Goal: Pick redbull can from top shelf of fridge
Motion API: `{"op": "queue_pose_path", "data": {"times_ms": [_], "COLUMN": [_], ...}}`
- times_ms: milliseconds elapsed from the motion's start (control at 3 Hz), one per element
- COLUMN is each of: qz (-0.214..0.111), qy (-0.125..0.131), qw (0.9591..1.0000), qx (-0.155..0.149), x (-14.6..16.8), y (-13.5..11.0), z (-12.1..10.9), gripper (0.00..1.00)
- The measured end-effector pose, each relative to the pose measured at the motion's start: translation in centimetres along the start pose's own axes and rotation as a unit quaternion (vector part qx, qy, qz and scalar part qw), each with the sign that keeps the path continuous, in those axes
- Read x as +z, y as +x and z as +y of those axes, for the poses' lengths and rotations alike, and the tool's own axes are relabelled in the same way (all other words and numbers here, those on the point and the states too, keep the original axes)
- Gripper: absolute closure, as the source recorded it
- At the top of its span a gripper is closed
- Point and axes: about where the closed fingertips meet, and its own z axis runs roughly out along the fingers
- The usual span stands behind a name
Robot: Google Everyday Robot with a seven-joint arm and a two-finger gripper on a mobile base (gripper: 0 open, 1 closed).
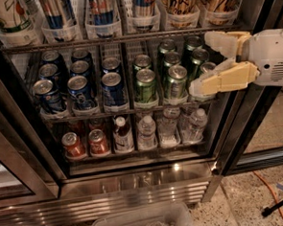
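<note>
Your gripper (202, 63) sits spread wide at the green cans (174, 79), redbull can (144, 3) up-left of it; go in now and you'll grab the wrong row.

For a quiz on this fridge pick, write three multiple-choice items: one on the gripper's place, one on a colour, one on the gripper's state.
1. Where is the gripper?
A. At the top shelf's trays.
B. Before the middle rack, at its right end.
C. Down by the floor.

2. What colour are the cans nearest it?
A. Green.
B. Red.
C. Orange.

3. How do its fingers stand?
A. Shut on a redbull can.
B. Shut on a bottle.
C. Open, holding nothing.

Key: 1 B, it sits level with the middle rack; 2 A, the cans beside it are green; 3 C, a clear gap parts the fingers and they grip nothing.
</note>
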Motion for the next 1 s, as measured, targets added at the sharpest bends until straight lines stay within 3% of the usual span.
{"op": "queue_pose_path", "data": {"times_ms": [333,1000], "qz": [-0.014,-0.069], "qy": [0.024,0.093], "qw": [0.9995,0.9929], "qx": [0.014,0.025], "x": [1.1,8.4], "y": [0.1,-1.7], "z": [0.0,3.9], "gripper": [0.0,0.0]}}
